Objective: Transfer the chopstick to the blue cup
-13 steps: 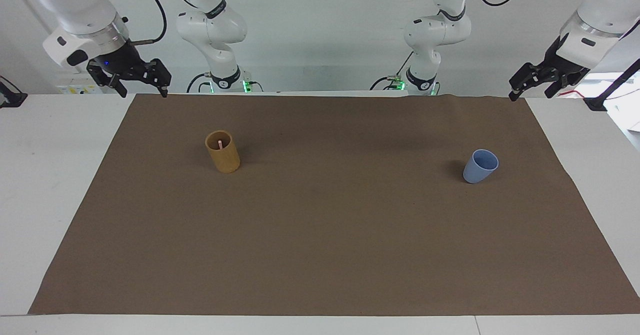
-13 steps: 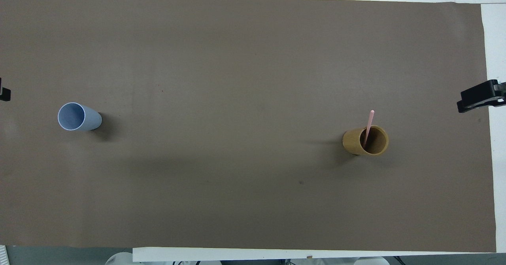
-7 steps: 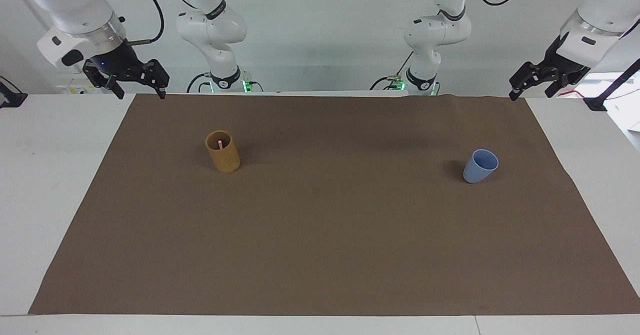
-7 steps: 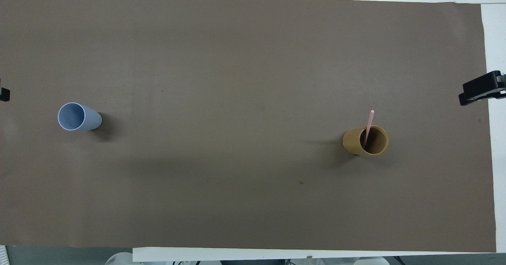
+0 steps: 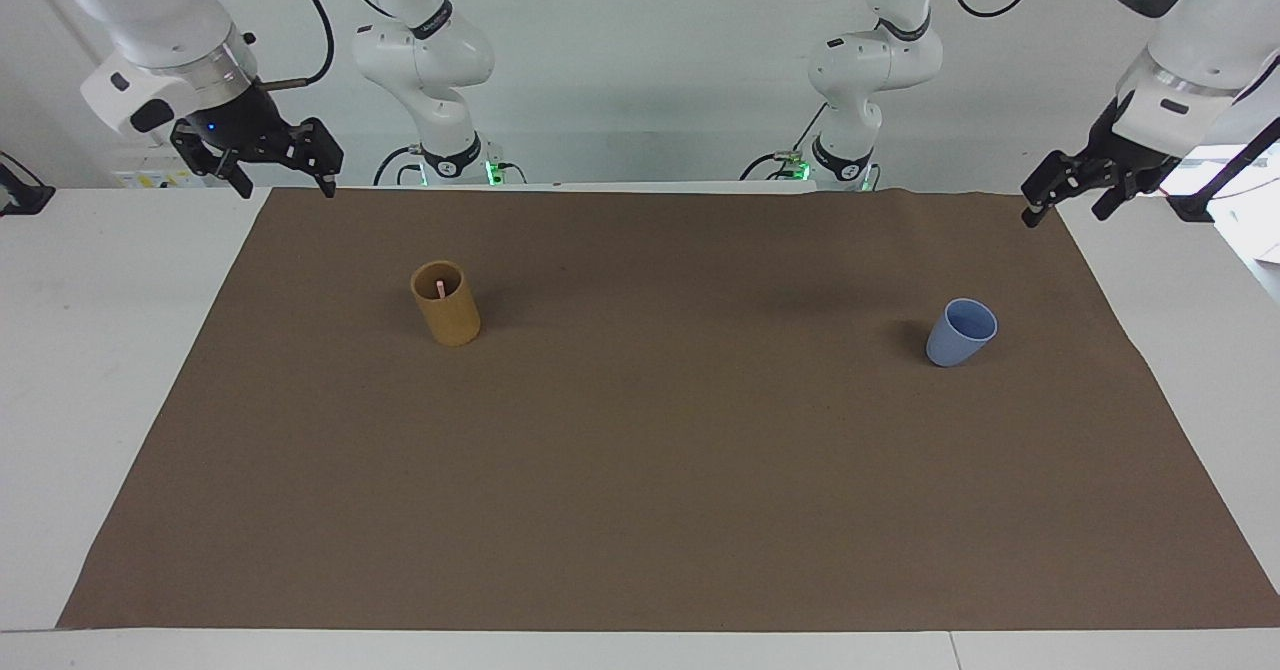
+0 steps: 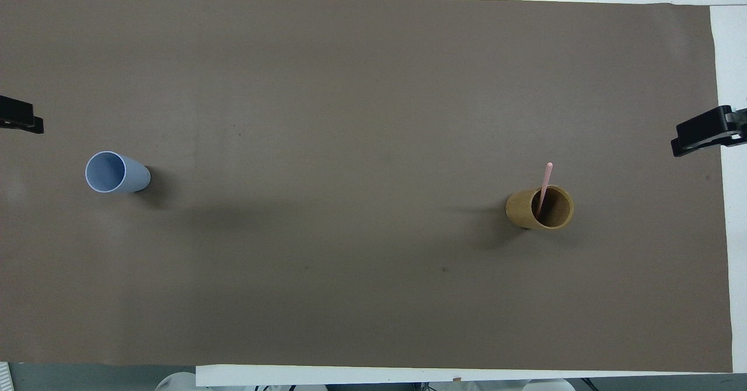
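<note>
Chopstick (image 6: 546, 180): upright in tan cup (image 5: 446, 305), toward the right arm's end of the tabletop; light, stiff, thin; take its exposed top.
Blue cup (image 5: 961, 332): empty, well apart.
Right pincer (image 5: 278, 168): released, raised.
Left pincer (image 5: 1066, 188): released, moving down.

Thin plastic chopstick (image 6: 546, 181): pale pink, plain. Small tapered plastic cup (image 5: 961, 333): light blue outside and in, paler rim, no pattern. Taller straight cylindrical cup (image 5: 446, 305): tan-yellow wall, darker brown interior. Flat cloth mat (image 5: 640, 450): uniform dull brown, unpatterned, a few faint dark specks. Desk (image 5: 100, 350): white. Left gripper (image 5: 1068, 186) and right gripper (image 5: 280, 172): black, on white arms.
</note>
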Controlling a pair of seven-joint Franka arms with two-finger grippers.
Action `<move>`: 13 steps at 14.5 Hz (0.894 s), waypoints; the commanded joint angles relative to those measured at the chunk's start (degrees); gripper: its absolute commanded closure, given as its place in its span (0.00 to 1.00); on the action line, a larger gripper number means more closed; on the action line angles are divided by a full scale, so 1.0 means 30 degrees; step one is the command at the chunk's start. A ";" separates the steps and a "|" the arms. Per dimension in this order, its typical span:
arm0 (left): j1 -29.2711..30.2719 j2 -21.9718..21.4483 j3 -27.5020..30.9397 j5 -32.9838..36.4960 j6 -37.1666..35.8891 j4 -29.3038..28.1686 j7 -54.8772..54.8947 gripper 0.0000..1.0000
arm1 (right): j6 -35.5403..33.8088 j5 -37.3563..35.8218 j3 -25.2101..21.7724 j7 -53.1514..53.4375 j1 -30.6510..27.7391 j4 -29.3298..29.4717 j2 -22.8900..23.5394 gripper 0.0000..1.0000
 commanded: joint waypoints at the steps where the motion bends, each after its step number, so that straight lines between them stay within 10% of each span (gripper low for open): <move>1: 0.1427 -0.0616 0.0078 -0.0057 0.4807 -0.4595 0.0284 0.00 | -0.0186 -0.0197 0.0203 -0.0354 -0.0048 0.0149 -0.0084 0.00; 10: 0.1520 0.0234 0.0078 0.0001 0.8746 -0.8673 0.0168 0.06 | -0.0215 -0.0167 0.0203 -0.0413 -0.0048 0.0149 -0.0113 0.00; 11: 0.1432 0.0205 0.0078 0.0001 0.8603 -0.8938 -0.0529 0.83 | -0.0215 -0.0167 0.0203 -0.0413 -0.0077 0.0149 -0.0113 0.00; 13: 0.0995 0.0379 0.0048 0.0030 0.8864 -0.9001 -0.2872 1.00 | -0.0215 -0.0138 0.0203 -0.0413 -0.0078 0.0149 -0.0113 0.00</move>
